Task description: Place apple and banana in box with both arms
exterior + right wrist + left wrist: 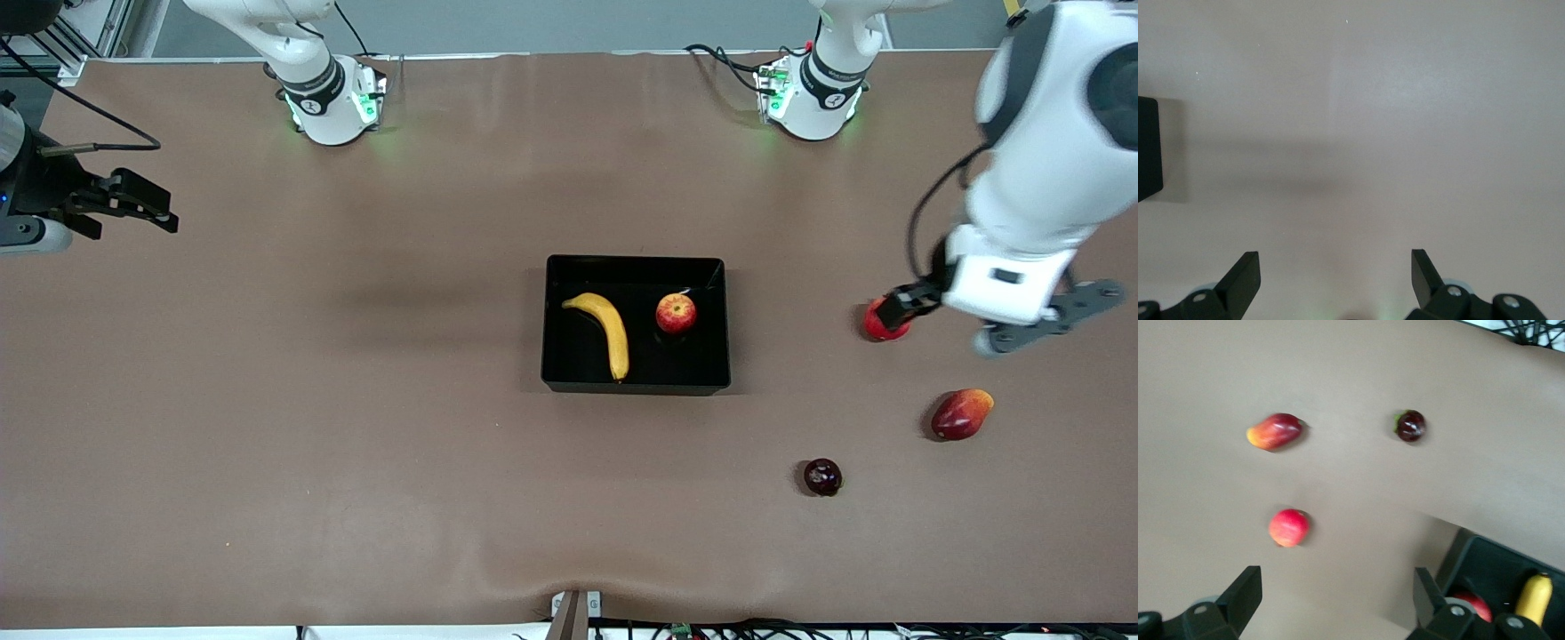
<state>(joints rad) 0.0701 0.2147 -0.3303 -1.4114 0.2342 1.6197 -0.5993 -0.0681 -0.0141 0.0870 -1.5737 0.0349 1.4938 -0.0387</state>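
The black box [636, 385] sits mid-table. The yellow banana [608, 332] and the red-and-yellow apple [676, 313] both lie inside it, apart from each other. My left gripper [898, 307] is open and empty, up over the table at the left arm's end, high up, overlapping a plain red round fruit [883, 324] in the front view. In the left wrist view that gripper [1338, 597] has nothing between its fingers, and the box [1485, 560], banana [1535, 597] and part of the apple [1477, 603] show at the edge. My right gripper [164, 209] is open and empty over bare table at the right arm's end, as the right wrist view [1336, 277] also shows.
An oblong dark red and orange fruit [960, 414] and a small dark red fruit [822, 476] lie nearer the front camera than the round red fruit. They also show in the left wrist view: oblong fruit [1275, 431], dark fruit [1410, 426], round red fruit [1289, 527]. A box corner [1148, 147] shows in the right wrist view.
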